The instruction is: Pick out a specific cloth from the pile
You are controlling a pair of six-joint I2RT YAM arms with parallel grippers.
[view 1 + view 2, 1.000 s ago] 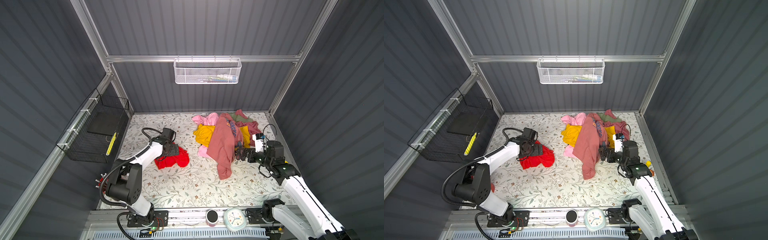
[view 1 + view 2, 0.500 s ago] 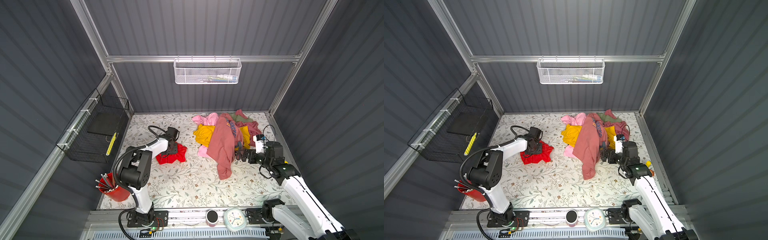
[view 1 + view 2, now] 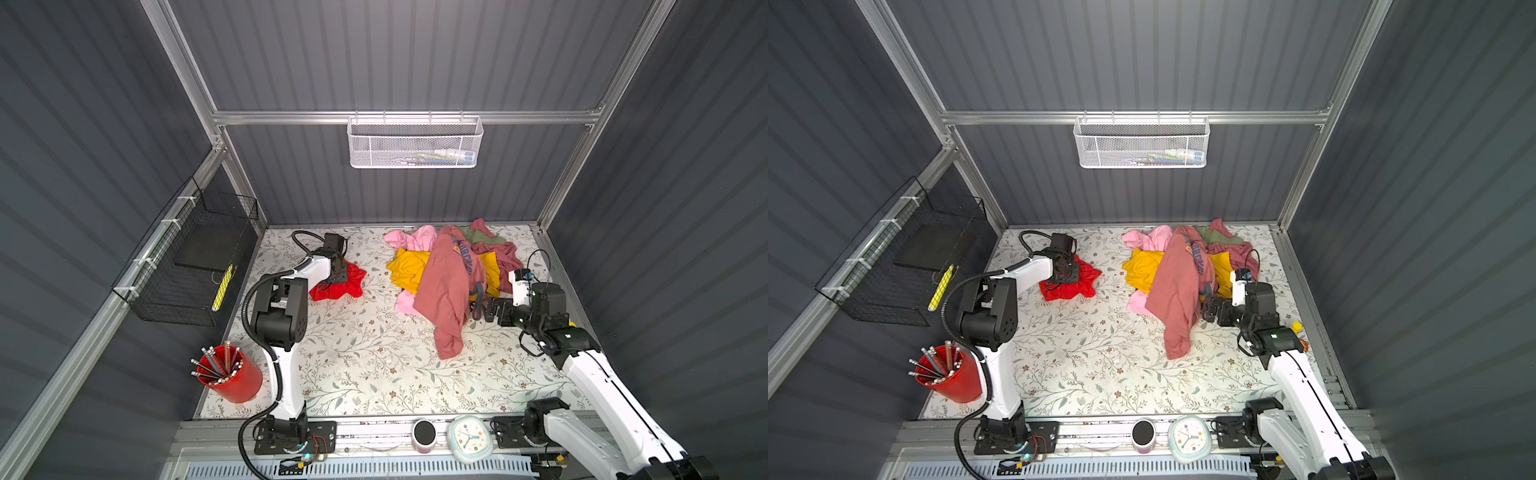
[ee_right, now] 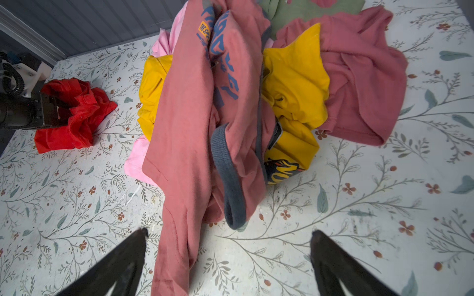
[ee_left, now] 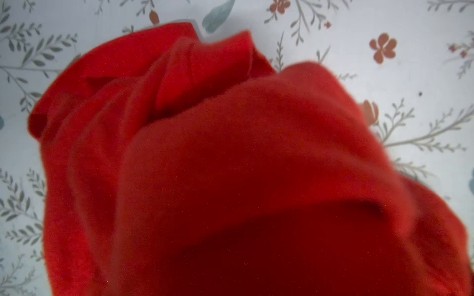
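The cloth (image 3: 351,284) (image 3: 1086,280), bright scarlet red, lies bunched on the floral mat to the left of the pile (image 3: 446,274) (image 3: 1181,274). My left gripper (image 3: 337,275) (image 3: 1066,276) is partly open on its near-left part, and the fabric is gathered up around it. The cloth (image 5: 230,153) fills the left wrist view and hides the fingers. In the right wrist view the cloth (image 4: 77,120) sits beside the left gripper's black body. My right gripper (image 3: 478,309) (image 3: 1208,311) (image 4: 229,232) stands open and empty at the pile's right front, just short of the dusty-rose shirt's dark collar (image 4: 228,179).
A black wire basket (image 3: 195,266) hangs on the left wall and a white mesh basket (image 3: 415,143) on the back wall. A red cup of pencils (image 3: 232,378) stands front left. A clock (image 3: 469,438) and a dark can (image 3: 424,434) sit on the front rail.
My left gripper closed on the red cloth and drew it toward the back, bunching it smaller. The left arm stretched out toward the back, uncovering the red pencil cup. The right arm barely moved.
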